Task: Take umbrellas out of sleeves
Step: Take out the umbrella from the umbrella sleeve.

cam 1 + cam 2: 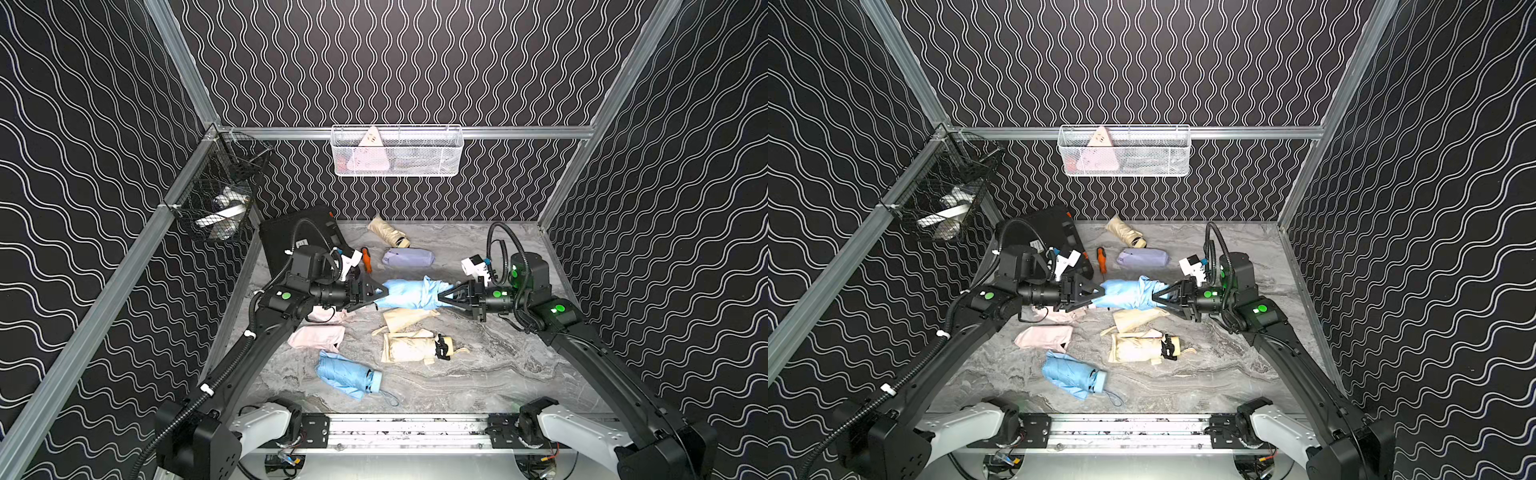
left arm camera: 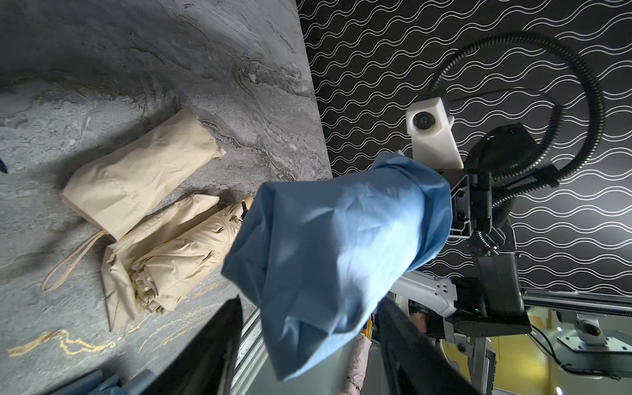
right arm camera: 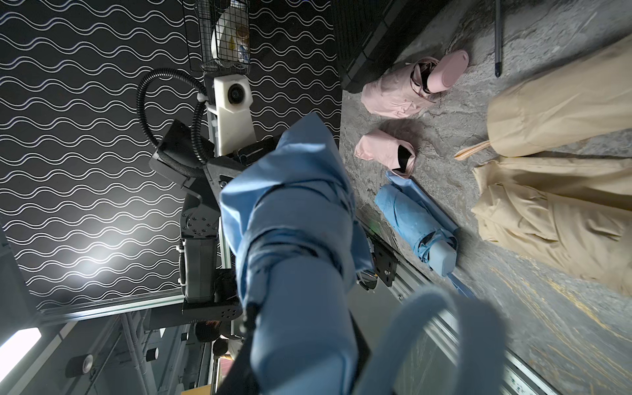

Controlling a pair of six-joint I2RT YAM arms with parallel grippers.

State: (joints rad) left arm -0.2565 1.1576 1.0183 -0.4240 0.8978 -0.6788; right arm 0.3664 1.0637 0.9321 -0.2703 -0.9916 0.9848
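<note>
A light blue umbrella (image 1: 432, 291) hangs level above the table between both arms, most of it still inside its light blue sleeve (image 1: 397, 293). My right gripper (image 1: 442, 296) is shut on the umbrella's handle (image 3: 297, 325); the wrist loop (image 3: 427, 325) dangles beside it. My left gripper (image 1: 380, 298) is closing around the sleeve's closed end (image 2: 307, 273), one fingertip to each side, and loose fabric hangs between the jaws. On the table lie a bare light blue umbrella (image 1: 347, 376), a cream umbrella (image 1: 409, 347) with a cream sleeve (image 1: 405, 318), a pink sleeve (image 1: 318, 336) and a pink umbrella (image 3: 403, 89).
At the back lie another cream umbrella (image 1: 388, 232) and a lilac one (image 1: 407, 257). An orange-handled screwdriver (image 1: 366, 259) and a black case (image 1: 291, 237) sit behind the left arm. A white basket (image 1: 397, 151) and a black wire basket (image 1: 216, 208) hang on the walls.
</note>
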